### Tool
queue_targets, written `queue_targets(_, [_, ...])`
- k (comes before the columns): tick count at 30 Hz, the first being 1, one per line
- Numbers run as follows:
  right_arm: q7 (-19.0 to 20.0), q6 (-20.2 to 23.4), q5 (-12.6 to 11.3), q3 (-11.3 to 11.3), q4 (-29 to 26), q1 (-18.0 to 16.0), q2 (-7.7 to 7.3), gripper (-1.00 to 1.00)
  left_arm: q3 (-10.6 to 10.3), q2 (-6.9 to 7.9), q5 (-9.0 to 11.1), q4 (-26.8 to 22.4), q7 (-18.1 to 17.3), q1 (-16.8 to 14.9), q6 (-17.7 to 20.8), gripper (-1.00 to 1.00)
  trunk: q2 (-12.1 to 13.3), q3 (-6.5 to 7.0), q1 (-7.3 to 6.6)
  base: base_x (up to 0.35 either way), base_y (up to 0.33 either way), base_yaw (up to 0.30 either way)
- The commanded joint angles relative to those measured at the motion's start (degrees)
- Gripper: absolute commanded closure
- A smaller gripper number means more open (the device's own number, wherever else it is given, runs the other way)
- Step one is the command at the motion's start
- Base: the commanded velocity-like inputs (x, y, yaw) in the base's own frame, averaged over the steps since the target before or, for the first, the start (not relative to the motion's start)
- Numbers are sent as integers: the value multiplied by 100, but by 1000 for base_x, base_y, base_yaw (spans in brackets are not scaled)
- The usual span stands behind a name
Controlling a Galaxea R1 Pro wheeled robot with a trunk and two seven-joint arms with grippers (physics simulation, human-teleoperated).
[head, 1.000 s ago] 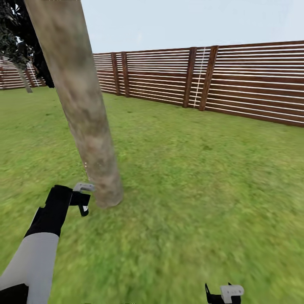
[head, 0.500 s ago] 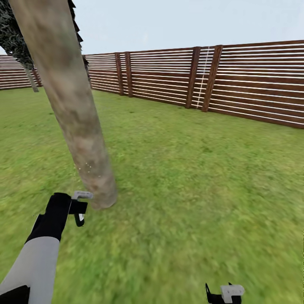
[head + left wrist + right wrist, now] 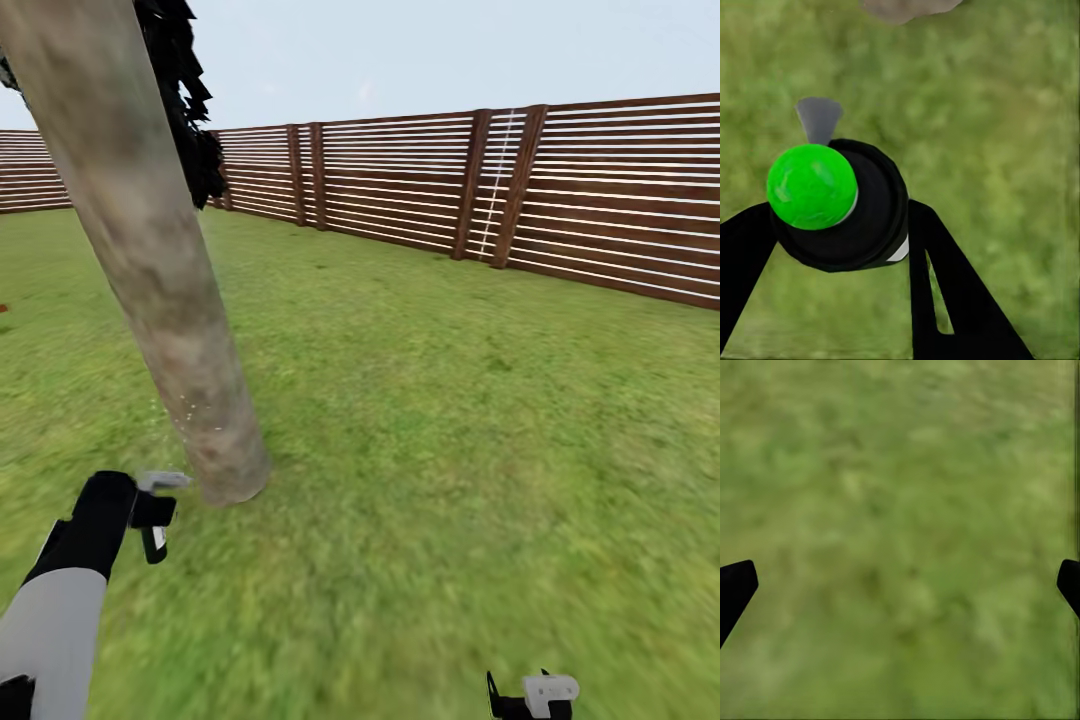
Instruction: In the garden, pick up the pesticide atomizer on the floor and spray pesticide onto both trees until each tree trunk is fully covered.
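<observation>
Black atomizer [image 3: 840,206] clamped in left gripper [image 3: 155,510], lower left beside trunk [image 3: 150,260]; faint specks, probably pesticide [image 3: 190,408]. Right gripper [image 3: 900,585] fingers wide over grass [image 3: 450,400].

The tree trunk [image 3: 150,270] runs off the top of the head view, so its crown is cut away; only a jagged patch of dark leaves [image 3: 185,110] pokes out just behind it. Near its base the grass [image 3: 420,560] smears into blur. The right gripper [image 3: 530,697] is sliced by the bottom edge. From the left wrist, the spray bottle [image 3: 840,202] shows only its green-capped top, its body hidden beneath, and the trunk's foot is clipped.
</observation>
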Motion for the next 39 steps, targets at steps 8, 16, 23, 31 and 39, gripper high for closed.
queue_targets(8, [0, 0, 0, 0, 0, 0, 0, -100, 79, -426, -58, 348, 462, 145, -621, 100, 0, 1, -1, 79, -85, 166])
queue_targets(16, [0, 0, 0, 0, 0, 0, 0, -100, 493, -1041, 11, 1286, 1784, 84, -1429, 100, 0, 1, -1, 0, 0, 40])
queue_targets(23, [4, 0, 7, 0, 8, 0, 0, -100, 729, -585, 15, 1309, 1736, 132, -1456, 100, 0, 1, -1, 110, 0, 0])
queue_targets(31, [6, 0, 0, 3, 6, 0, 1, -100, 751, -908, 18, 1342, 1740, 132, -1454, 100, 0, 1, -1, 305, 0, 74])
queue_targets(39, [4, 0, 0, 7, 9, 0, 6, -100, 702, -938, 14, 1366, 1831, 506, -2129, 100, 0, 1, -1, 16, 0, 188])
